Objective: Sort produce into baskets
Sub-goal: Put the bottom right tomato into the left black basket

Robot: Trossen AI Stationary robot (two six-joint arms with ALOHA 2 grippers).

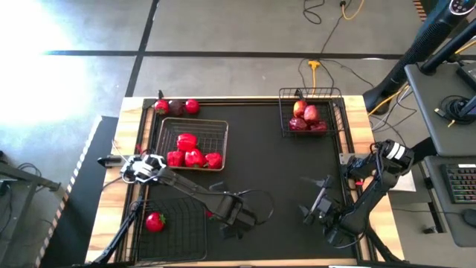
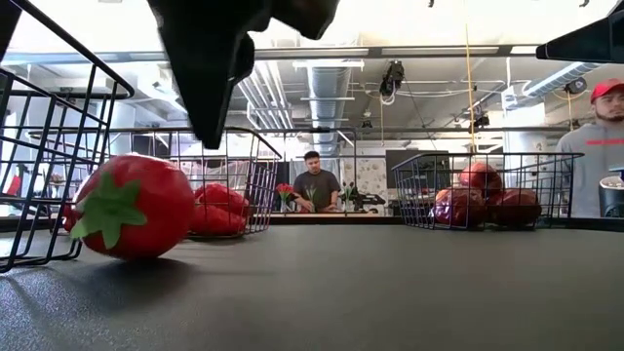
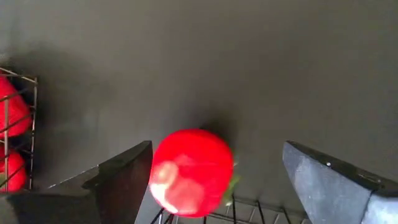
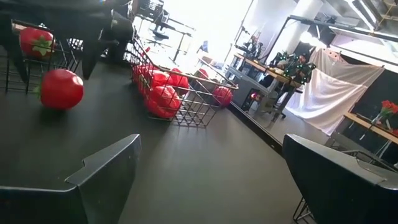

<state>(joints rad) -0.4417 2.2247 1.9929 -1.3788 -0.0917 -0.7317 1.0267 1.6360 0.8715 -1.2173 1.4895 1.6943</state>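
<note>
Nearest the low camera, a red tomato (image 2: 134, 207) with a green top lies on the dark table (image 1: 268, 164), just beside the near-left basket (image 1: 167, 231), which holds another tomato (image 1: 155, 221). Above it hangs the left gripper (image 1: 239, 221), fingers spread wide, gripping nothing. Near right, the right gripper (image 1: 318, 202) waits open and empty. Peppers (image 1: 192, 154) fill the middle-left basket (image 1: 192, 145); apples (image 1: 307, 117) fill the far-right basket (image 1: 311, 112).

A lab: exposed ceiling ducts (image 2: 327, 93), workbenches (image 4: 261, 68), seated person (image 2: 317, 182).
</note>
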